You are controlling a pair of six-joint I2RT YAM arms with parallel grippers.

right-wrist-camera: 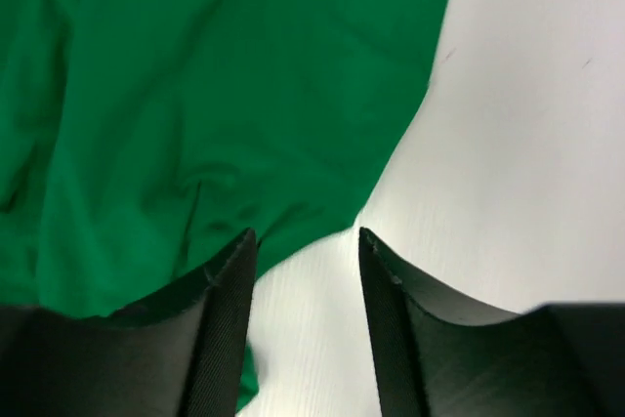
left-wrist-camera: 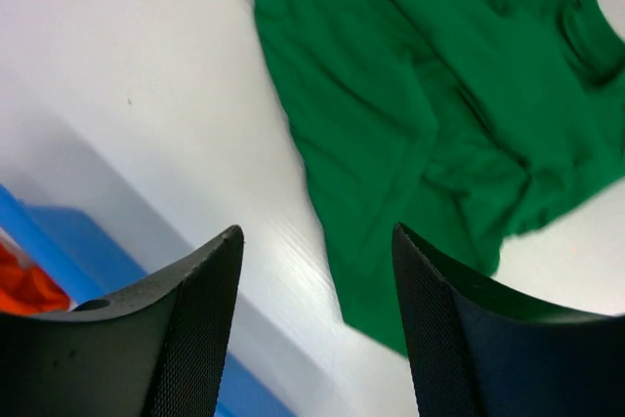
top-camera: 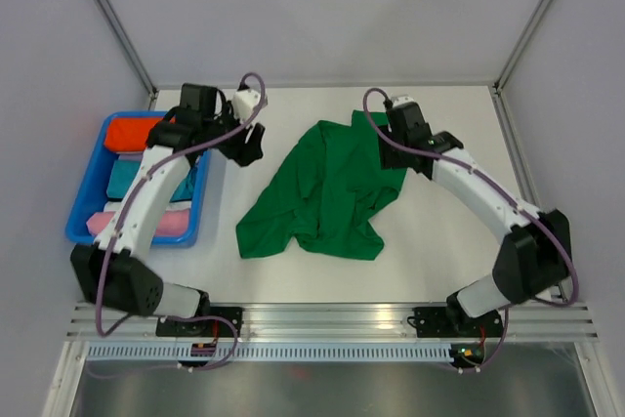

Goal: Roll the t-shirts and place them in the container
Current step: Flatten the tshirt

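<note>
Ribbed black left end effector (left-wrist-camera: pixel 316 233) and right end effector (right-wrist-camera: pixel 306 234) gape empty; soft emerald t-shirt (top-camera: pixel 322 192) lies crumpled.

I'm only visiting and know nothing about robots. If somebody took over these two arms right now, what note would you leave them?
Left gripper: open and empty, above the bare table, between the blue bin and the green t-shirt.
Right gripper: open and empty, over the shirt's edge on the right side.
Shirt: crumpled in the middle of the table, neither flat nor rolled.
Bin: holds orange, teal and pink cloth bundles.
Done: no rolling of the green shirt shows.
Left: spread it flat, then roll it up.
</note>
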